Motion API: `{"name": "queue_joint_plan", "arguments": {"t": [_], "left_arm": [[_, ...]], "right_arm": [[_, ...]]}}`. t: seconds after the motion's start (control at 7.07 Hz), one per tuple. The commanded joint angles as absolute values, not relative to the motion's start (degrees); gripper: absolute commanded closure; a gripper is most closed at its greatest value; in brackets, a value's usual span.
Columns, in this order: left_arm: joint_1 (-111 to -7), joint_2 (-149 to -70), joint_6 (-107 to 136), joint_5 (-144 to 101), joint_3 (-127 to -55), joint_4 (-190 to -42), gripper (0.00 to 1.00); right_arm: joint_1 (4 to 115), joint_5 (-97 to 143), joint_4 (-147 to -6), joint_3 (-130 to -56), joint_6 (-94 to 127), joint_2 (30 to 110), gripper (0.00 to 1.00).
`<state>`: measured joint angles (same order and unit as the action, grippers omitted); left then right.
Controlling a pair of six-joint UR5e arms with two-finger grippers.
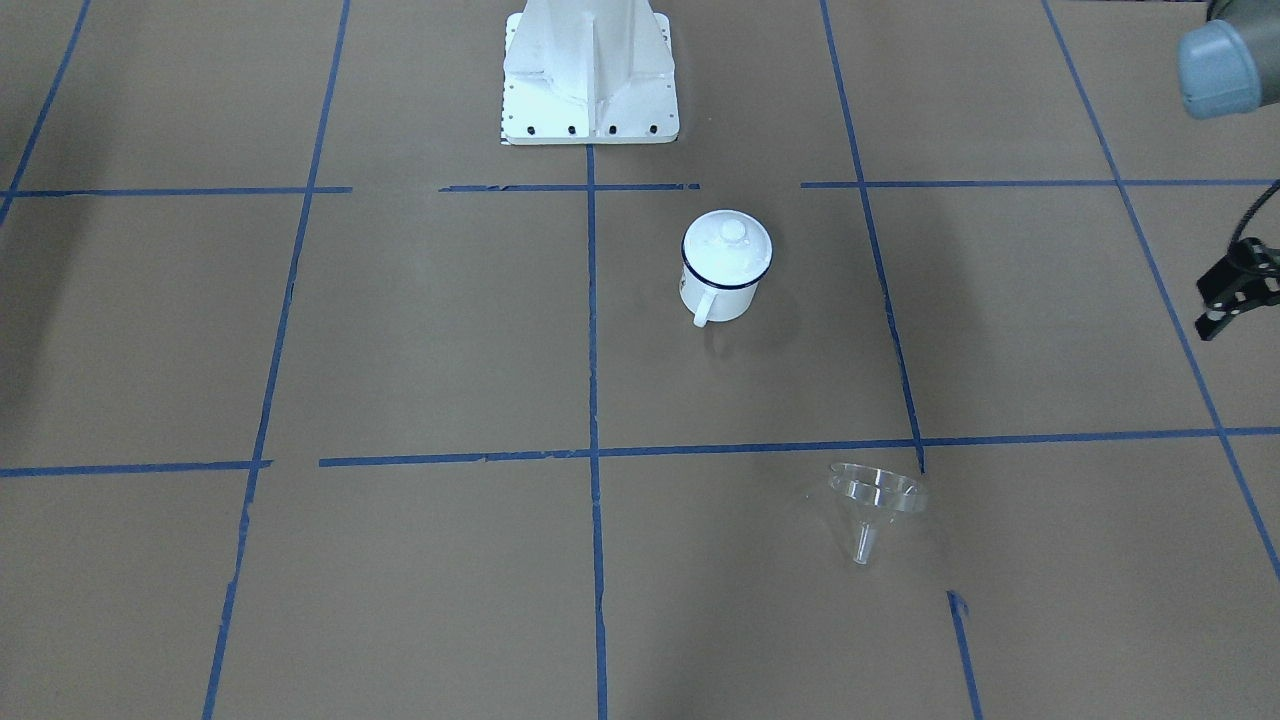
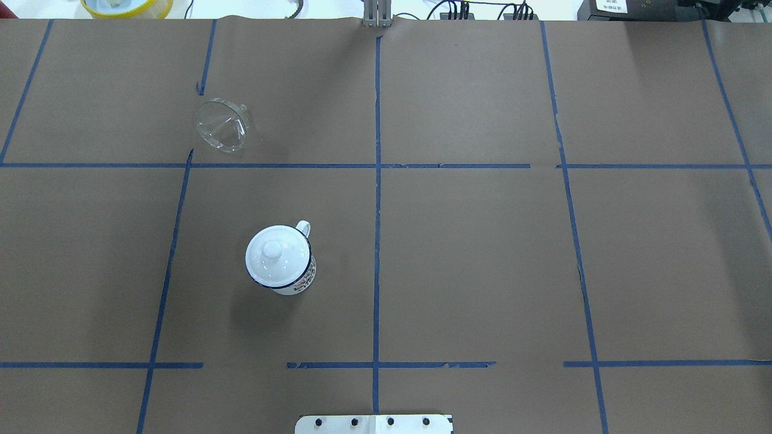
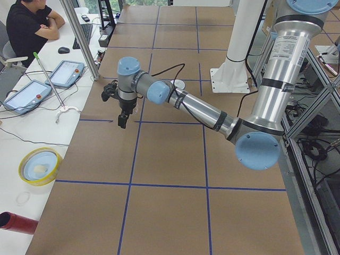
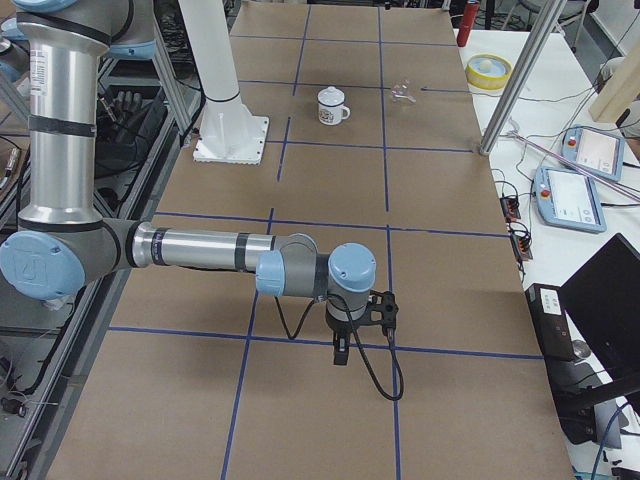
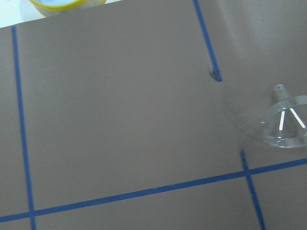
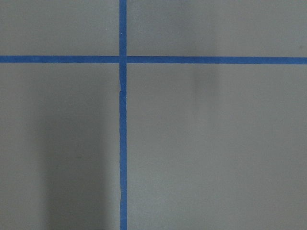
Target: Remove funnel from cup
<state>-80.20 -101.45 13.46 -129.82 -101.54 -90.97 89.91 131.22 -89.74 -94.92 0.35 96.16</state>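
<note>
Your left gripper is hanging over the table, pointing down, holding nothing and touching nothing. In the front view only its black body is showing at the frame's edge, and in the left-side view its fingers are in sight. Even so, you cannot tell from these views whether it is open or closed. Your right gripper is hanging over the robot's right end of the table, also pointing down with nothing in it. It is showing only in the right-side view, so its state cannot be told either. Its wrist camera is showing you nothing but brown paper and blue tape.

The funnel is already out of the cup. It is lying on its side on the paper, spout pointing away from the robot, just past a tape line and in the square beyond the cup's, on the robot's left half. The funnel and the cup are sitting well apart. The cup is standing upright with the lid resting on it, handle turned away from the robot.

The funnel is lying well apart from the left gripper, which is hanging farther out toward the table's left end. In the left wrist view you are catching the funnel at the right edge of the frame.
</note>
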Motion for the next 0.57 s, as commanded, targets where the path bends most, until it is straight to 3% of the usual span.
{"name": "queue_joint_plan", "arguments": {"t": [0.0, 0.42], "left_arm": [[-87.26, -95.13, 1.72, -135.09, -98.00, -90.79, 0.00], [-90.53, -91.05, -4.31, -134.65, -92.74, -91.49, 0.00]], "right_arm": [[89.91, 131.22, -89.74, -94.83, 0.35, 96.15, 0.00], [89.91, 131.22, -89.74, -94.92, 0.35, 96.15, 0.00]]}}
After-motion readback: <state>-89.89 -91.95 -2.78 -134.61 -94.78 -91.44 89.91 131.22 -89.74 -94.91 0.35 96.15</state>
